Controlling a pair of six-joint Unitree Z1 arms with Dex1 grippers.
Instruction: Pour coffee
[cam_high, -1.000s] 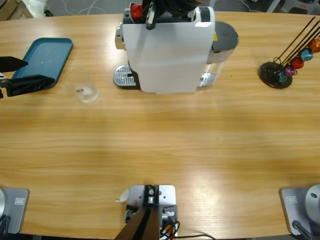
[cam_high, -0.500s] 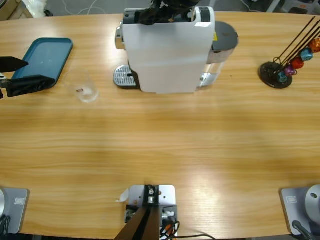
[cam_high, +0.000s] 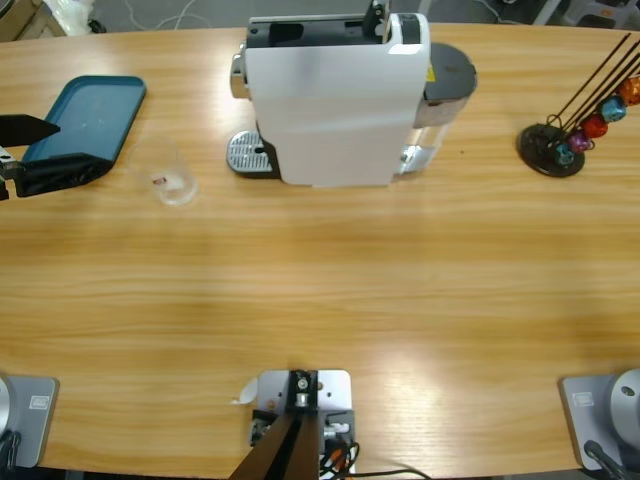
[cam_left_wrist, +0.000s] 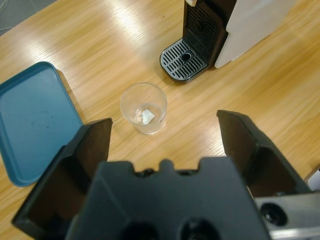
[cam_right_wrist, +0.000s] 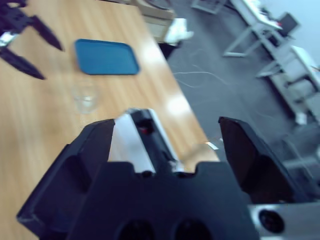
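Left gripper (cam_left_wrist: 162, 145) hung wide open and empty to the left of the clear glass tumbler (cam_left_wrist: 144, 108), apparently lined up to grasp it. That glass stood on the counter (cam_high: 320, 290) between the blue tray (cam_left_wrist: 30, 120) and the coffee machine's drip grille (cam_left_wrist: 184, 60), seemingly without coffee. Right gripper (cam_right_wrist: 165, 150), also spread wide, was moving up and away from the coffee machine (cam_high: 335, 95).
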